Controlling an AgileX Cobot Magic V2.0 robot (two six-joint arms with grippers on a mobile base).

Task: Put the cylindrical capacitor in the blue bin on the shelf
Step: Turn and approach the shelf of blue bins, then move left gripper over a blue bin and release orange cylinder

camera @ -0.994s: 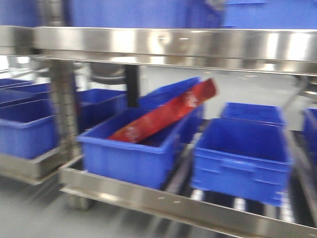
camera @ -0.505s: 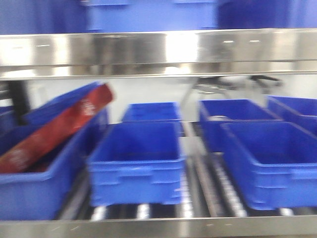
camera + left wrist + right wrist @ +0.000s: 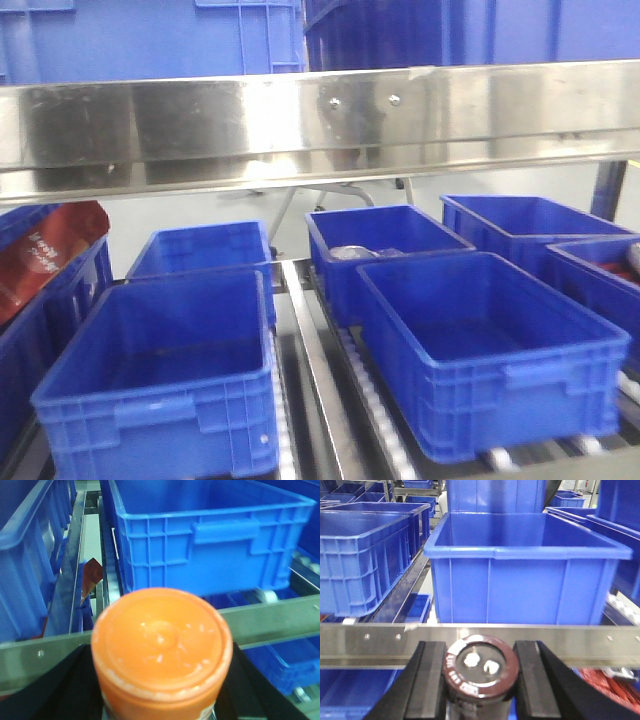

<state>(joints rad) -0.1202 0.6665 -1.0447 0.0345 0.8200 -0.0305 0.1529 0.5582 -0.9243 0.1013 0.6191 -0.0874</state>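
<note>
A: Why is the shelf (image 3: 300, 125) filling the front view?
B: The robot is facing its tier of bins; the steel rail is crossing the upper frame.
A: The blue bin (image 3: 520, 575)?
B: It is standing mid-frame, open-topped, ready for a drop.
A: The orange-lidded jar (image 3: 162, 645)?
B: The left jaws are clamping it, lower centre, seemingly just carrying it.
A: The cylindrical capacitor (image 3: 480, 672)?
B: The right jaws are pinching it upright, bottom centre, short of the bin.
</note>
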